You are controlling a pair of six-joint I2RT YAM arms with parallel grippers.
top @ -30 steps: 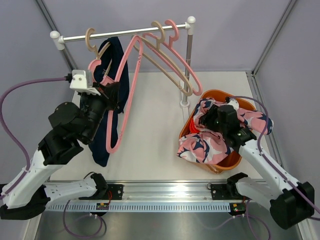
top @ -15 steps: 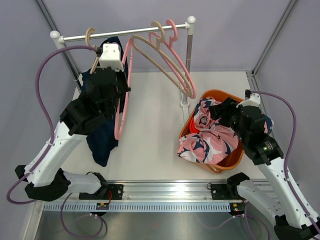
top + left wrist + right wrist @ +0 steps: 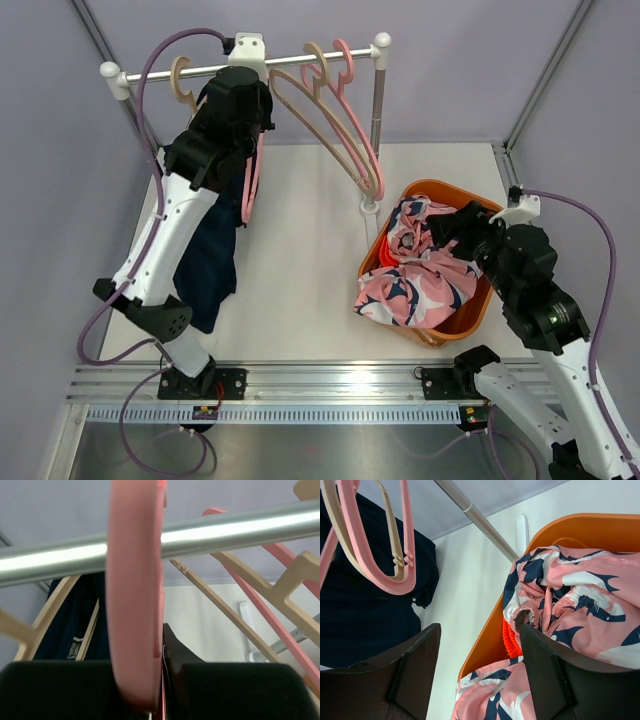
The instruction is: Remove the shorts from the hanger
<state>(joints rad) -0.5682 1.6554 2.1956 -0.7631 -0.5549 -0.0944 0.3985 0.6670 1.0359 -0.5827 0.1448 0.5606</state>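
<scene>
L gripper (image 3: 157, 695) up at rail (image 3: 250, 527), upper left of top view, fingers pinched tight on pink hanger (image 3: 132, 605), which crosses the rail. Navy shorts (image 3: 205, 265) hang below on beige hanger (image 3: 181, 78), left side of frame. R gripper (image 3: 480, 672) over basket (image 3: 437, 185) at right, fingers spread wide, nothing btwn them. Pink shorts (image 3: 420, 285) heaped in basket, spilling over its near rim. Orange fabric (image 3: 509, 639) peeks under them in R wrist view.

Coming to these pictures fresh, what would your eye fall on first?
The pink patterned shorts heaped in the orange basket on the right stand out first. Up at the rail, the left pincer is shut on a pink hanger, with dark navy shorts hanging beside it.
</scene>
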